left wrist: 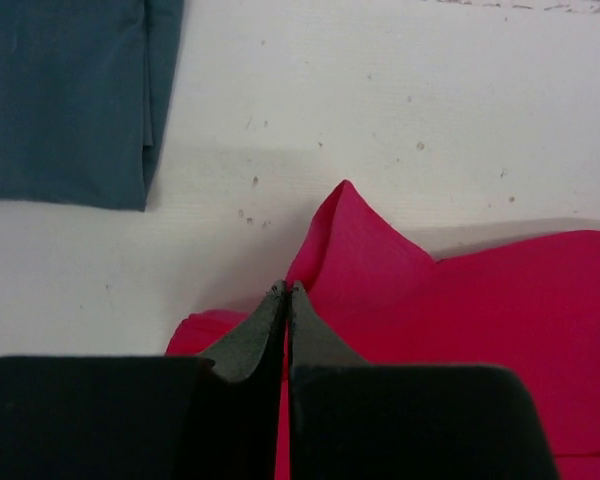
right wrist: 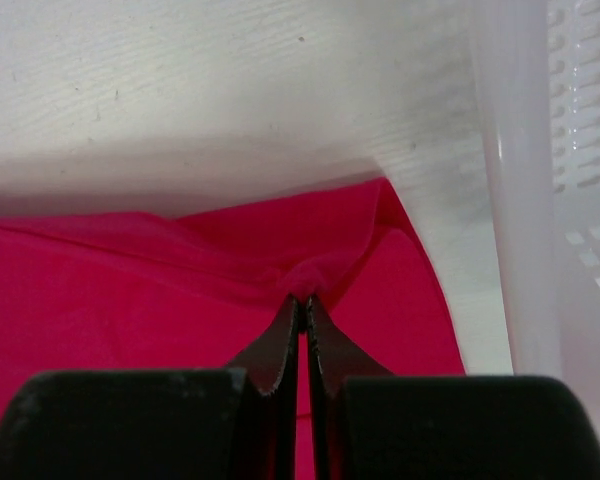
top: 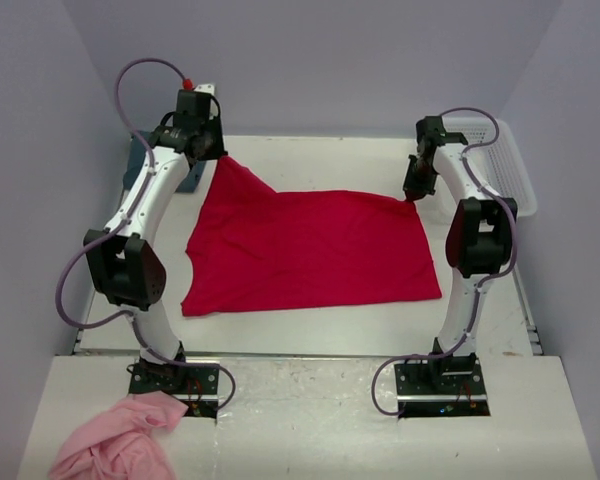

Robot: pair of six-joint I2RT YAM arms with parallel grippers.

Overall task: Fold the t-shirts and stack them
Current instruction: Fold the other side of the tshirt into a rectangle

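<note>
One basket (top: 505, 150) is standing beside the right gripper (right wrist: 302, 298), one teal shirt (left wrist: 65, 95), seemingly folded, beside the left gripper (left wrist: 287, 288); both are clamping corners of one red shirt (top: 310, 245) on the tabletop (top: 320, 155). One pink cloth (top: 115, 445) is lying apart.

Red t-shirt (top: 310, 245) spread, teal t-shirt (left wrist: 65, 95) — folded

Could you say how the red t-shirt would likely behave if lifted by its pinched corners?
Probably floppy: the red t-shirt peaks into soft folds where the left hand and right hand pinch it. It would likely sag between them, not stay flat.
</note>
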